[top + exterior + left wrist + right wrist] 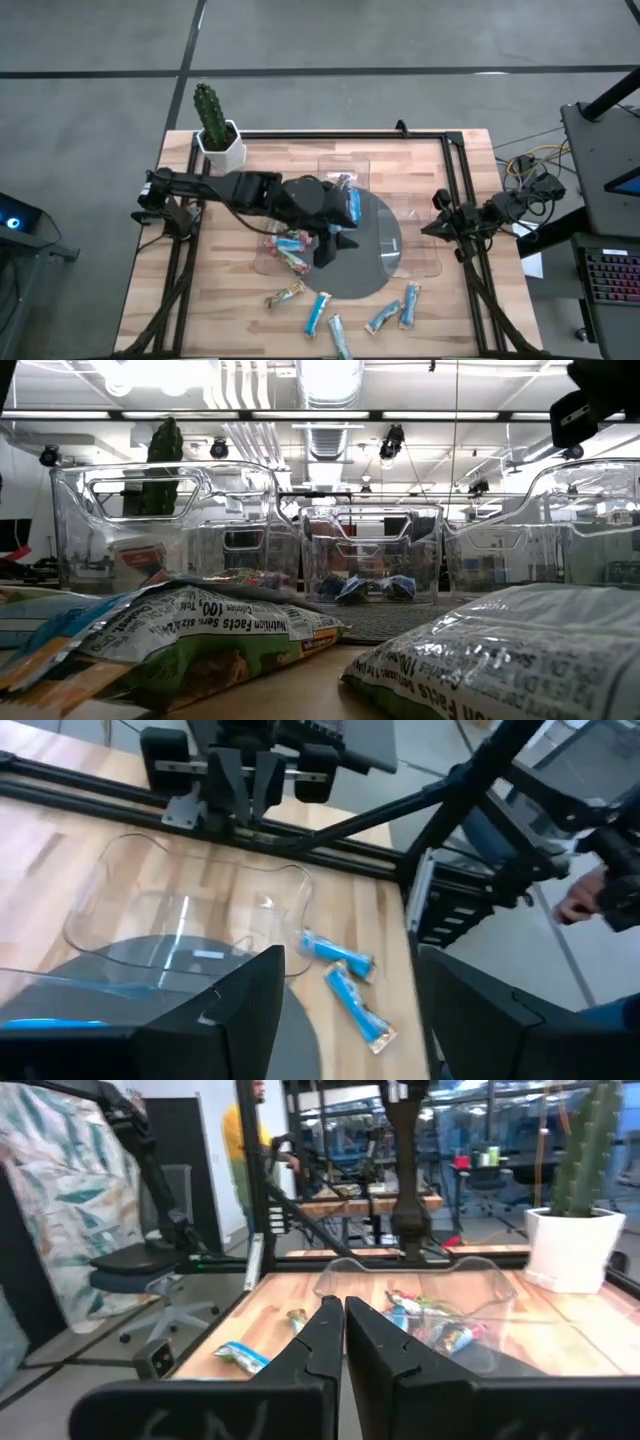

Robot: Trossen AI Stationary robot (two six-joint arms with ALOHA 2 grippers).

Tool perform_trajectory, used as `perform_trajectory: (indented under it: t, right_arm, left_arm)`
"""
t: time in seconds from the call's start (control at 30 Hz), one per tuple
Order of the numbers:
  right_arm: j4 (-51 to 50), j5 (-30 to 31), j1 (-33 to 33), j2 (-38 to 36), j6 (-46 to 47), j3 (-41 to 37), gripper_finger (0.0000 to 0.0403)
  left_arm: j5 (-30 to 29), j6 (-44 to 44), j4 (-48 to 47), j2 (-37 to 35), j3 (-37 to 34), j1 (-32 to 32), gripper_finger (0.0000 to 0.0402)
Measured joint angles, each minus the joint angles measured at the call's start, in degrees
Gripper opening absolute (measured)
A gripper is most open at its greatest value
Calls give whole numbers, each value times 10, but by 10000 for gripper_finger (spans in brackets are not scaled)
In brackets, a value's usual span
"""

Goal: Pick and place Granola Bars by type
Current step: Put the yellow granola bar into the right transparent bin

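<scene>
Several granola bars (pixel 382 317) in blue wrappers lie loose near the table's near edge. More bars (pixel 288 245) lie in a clear tray at centre left. My left gripper (pixel 335 240) hovers open above the grey round mat (pixel 375 265), its fingers (pixel 235 1010) apart with nothing between them. Past them two blue bars (pixel 350 985) lie flat on the wood. Another blue bar (pixel 352 205) shows just beyond the gripper's far side. My right gripper (pixel 343 1325) waits shut at the table's right edge (pixel 445 215).
Clear trays stand at the far centre (pixel 345 170) and right (pixel 418 235). A cactus in a white pot (pixel 215 130) stands at the far left corner. Dark frame rails (pixel 465 190) run along the table's sides. A person's hand (pixel 580 902) shows beyond the right edge.
</scene>
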Motion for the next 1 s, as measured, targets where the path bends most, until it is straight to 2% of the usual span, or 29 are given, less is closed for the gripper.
perform_trajectory:
  t: [0.2, 0.4, 0.63, 0.87, 1.0]
  right_arm:
    - [0, -5, 0, 0, 1, 0, 8]
    - [0, -5, 0, 1, 30, 12, 9]
    - [-4, -5, 0, 2, -18, 30, 9]
    - [-5, -3, 0, 2, -29, 38, 9]
    - [-5, -3, 0, 6, -29, 38, 9]
  left_arm:
    - [0, -22, -2, 0, -1, -16, 213]
    - [13, -77, -1, 1, -37, -16, 213]
    - [15, -129, 23, 1, -80, -25, 213]
    - [12, -117, 64, 1, -89, -39, 211]
    - [-21, -77, 62, 0, -89, -50, 181]
